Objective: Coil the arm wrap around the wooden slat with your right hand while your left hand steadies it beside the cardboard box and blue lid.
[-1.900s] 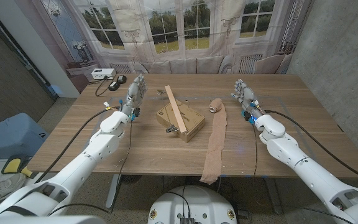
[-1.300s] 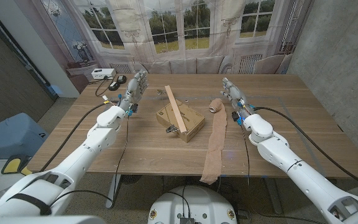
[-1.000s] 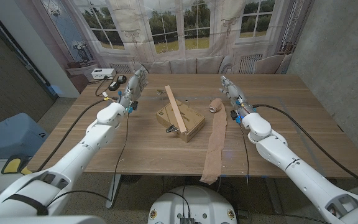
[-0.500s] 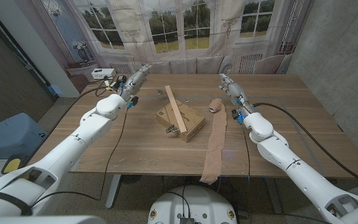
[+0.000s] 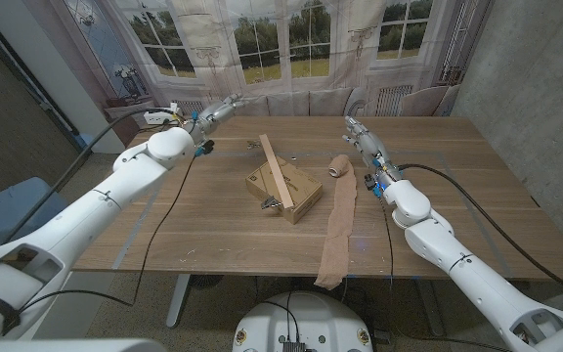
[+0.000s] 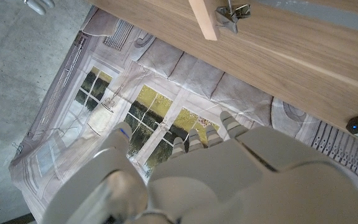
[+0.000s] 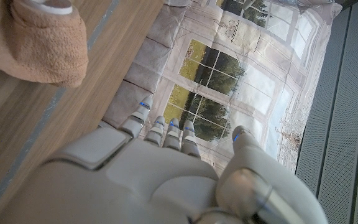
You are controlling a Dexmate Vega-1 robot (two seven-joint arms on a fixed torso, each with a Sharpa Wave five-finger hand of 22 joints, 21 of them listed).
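The tan wrap [image 5: 338,217] lies as a long soft strip on the wooden counter [image 5: 213,220], its rolled end [image 5: 338,166] toward the far edge and its loose end hanging over the near edge. The right hand [image 5: 363,137] hovers just beside that roll, holding nothing, fingers straight and slightly apart. The pale slat [image 5: 276,169] rests slantwise on the cardboard box [image 5: 283,192] at mid-counter, left of the wrap. The left hand [image 5: 218,110] is raised near the far left edge, well apart from the slat, empty with fingers extended. A small metal clip [image 6: 230,15] lies just beside the slat's far end [image 6: 203,18].
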